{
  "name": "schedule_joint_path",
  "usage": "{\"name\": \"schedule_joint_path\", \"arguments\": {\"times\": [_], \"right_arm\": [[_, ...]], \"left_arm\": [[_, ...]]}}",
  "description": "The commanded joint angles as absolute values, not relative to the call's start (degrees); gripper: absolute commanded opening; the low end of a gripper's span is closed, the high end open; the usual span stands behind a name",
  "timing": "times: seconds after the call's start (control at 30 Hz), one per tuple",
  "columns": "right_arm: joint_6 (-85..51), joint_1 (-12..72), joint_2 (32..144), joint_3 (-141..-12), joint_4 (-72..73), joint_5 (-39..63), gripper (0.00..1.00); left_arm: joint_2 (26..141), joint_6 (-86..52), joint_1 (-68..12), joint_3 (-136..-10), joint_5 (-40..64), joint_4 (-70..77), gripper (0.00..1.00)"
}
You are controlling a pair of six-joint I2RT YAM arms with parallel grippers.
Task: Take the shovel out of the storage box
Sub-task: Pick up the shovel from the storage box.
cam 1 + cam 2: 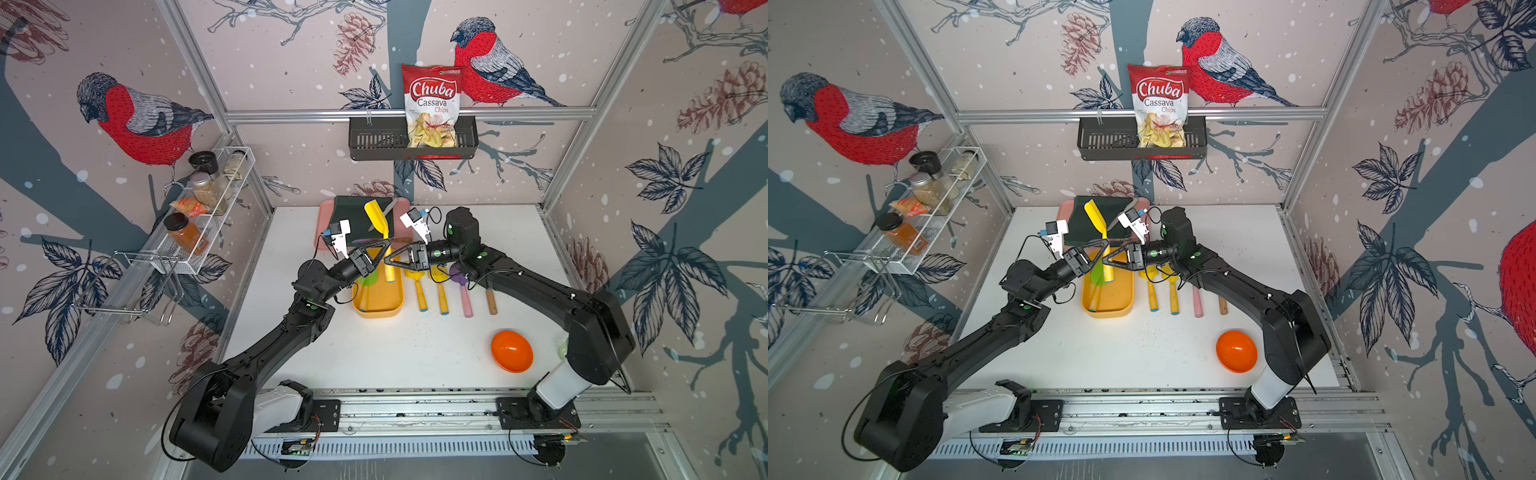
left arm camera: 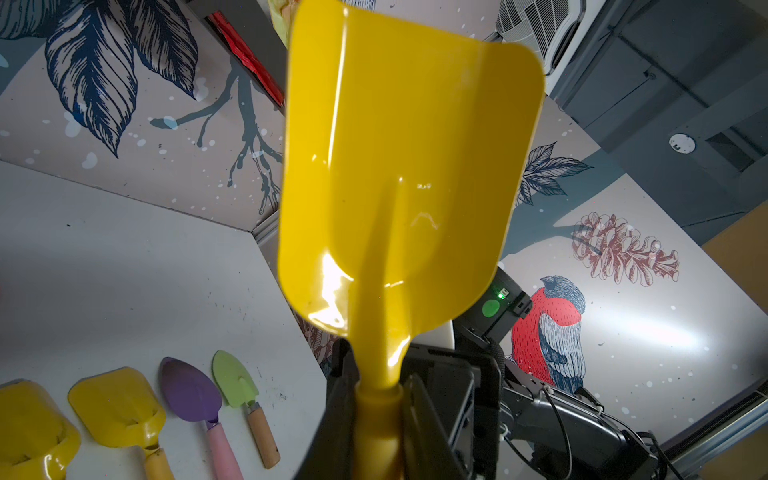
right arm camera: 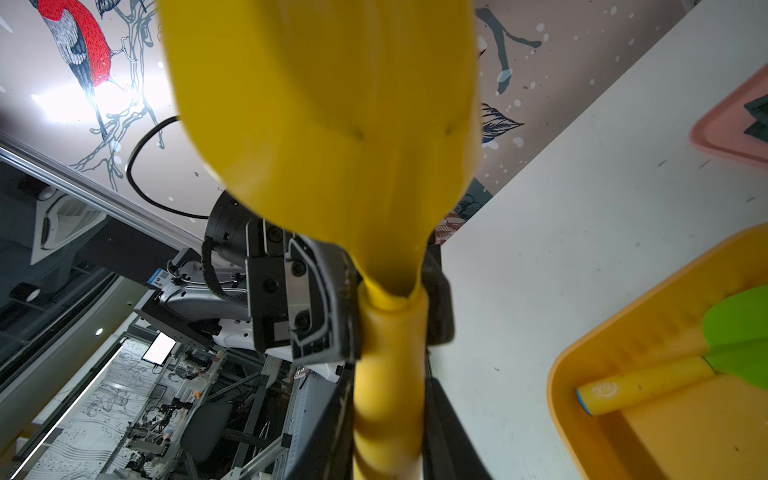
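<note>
In both top views my left gripper [image 1: 380, 250] and my right gripper [image 1: 390, 260] meet from opposite sides on the yellow plastic shovel [image 1: 375, 217]. Each pair of jaws is clamped on its round handle, and it stands nearly upright, blade up, in the air over the far end of the shallow yellow-orange plastic storage box [image 1: 376, 312]. A green-bladed shovel with a yellow handle [image 1: 1098, 276] lies inside that box. From the left wrist, the broad, glossy, square-cornered blade fills the picture, and my left fingers [image 2: 345, 415] pinch the handle right under the neck. Beyond it, a purple-bladed trowel with a pink handle [image 2: 191, 390] lies among other small tools on the white table [image 2: 104, 270]. From the right wrist, my right fingers [image 3: 449, 440] squeeze the handle lower down, below the left gripper's hold, and the box rim sits well apart from the shovel. I judge it light, stiff and hard, with a slick blade that would slip. The smooth handle is the place to hold. With two grips on one short handle, I would free one side before carrying it away, or it may twist.
</note>
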State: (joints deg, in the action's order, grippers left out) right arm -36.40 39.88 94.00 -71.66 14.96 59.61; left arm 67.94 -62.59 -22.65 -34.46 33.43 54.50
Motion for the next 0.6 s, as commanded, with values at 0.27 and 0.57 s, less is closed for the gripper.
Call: {"name": "schedule_joint_path", "arguments": {"times": [0.27,0.57], "right_arm": [[-35.41,40.08,94.93,-72.07,14.02,60.5,0.1],[-27.24,34.98,91.48,-73.62,-3.39,50.27,0.08]], "left_arm": [[67.05,-61.1,-22.68,-34.27,34.63,56.1,0.68],[61.34,-53.02,-22.7,-36.73,25.98,35.43,1.0]]}}
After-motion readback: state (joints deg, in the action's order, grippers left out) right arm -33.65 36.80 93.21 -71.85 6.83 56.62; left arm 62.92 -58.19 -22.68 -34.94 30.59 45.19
